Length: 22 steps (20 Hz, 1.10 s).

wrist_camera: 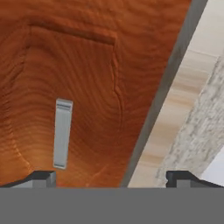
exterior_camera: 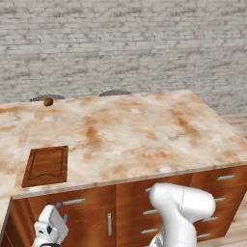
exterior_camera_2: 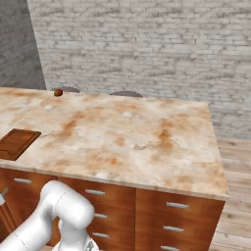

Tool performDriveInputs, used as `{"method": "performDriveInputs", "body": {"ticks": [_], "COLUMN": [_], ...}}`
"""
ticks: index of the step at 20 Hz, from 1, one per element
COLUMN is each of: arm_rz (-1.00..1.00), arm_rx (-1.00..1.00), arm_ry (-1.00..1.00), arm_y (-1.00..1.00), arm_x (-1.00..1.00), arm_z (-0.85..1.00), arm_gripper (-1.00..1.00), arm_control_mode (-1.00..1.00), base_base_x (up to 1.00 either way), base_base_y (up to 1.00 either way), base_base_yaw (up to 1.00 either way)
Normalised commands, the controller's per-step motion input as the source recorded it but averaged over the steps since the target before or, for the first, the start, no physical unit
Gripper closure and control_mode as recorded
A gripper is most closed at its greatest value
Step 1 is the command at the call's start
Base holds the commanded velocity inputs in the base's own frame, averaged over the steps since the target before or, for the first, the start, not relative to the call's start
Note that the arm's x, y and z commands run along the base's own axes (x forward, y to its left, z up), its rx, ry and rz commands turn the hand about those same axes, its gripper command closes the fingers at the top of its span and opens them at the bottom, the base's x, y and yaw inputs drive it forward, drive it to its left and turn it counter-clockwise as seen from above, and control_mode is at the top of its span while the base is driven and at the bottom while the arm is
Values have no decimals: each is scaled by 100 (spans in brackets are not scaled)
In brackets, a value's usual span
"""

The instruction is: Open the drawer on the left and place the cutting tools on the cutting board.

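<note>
Surface (exterior_camera: 144,135): marbled slab above the fingers, near edge overhanging the cabinet. Drawer (exterior_camera: 72,202): shut, directly ahead of the fingers. Cutting board (exterior_camera: 46,165): above them, near the surface's edge. Fingers (wrist_camera: 111,178): spread wide, empty, handle (wrist_camera: 62,133) offset toward one tip; closing now likely misses it. Open room behind.

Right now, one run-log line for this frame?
phase: approach | gripper: open, empty, facing wide reddish-brown wooden drawer front | short silver bar handle: ungrasped | drawer: closed | dark brown wooden cutting board: bare
</note>
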Motion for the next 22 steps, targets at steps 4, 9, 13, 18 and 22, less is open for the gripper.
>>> {"method": "performDriveInputs", "body": {"ticks": [4,9,13,18,22], "arm_rz": [29,27,16,3,0], "arm_rx": [3,16,22,8,0], "arm_ry": [0,1,0,0,5], "arm_y": [-36,-21,-17,-6,0], "arm_x": [4,0,0,0,11], "arm_z": [0,0,1,5,0], "arm_gripper": [-100,-100,-100,-100,-100], "arm_control_mode": [-100,-100,-100,-100,-100], "base_base_x": [0,0,0,0,0], "base_base_y": [0,0,0,0,0], "base_base_yaw": [0,0,0,0,0]}}
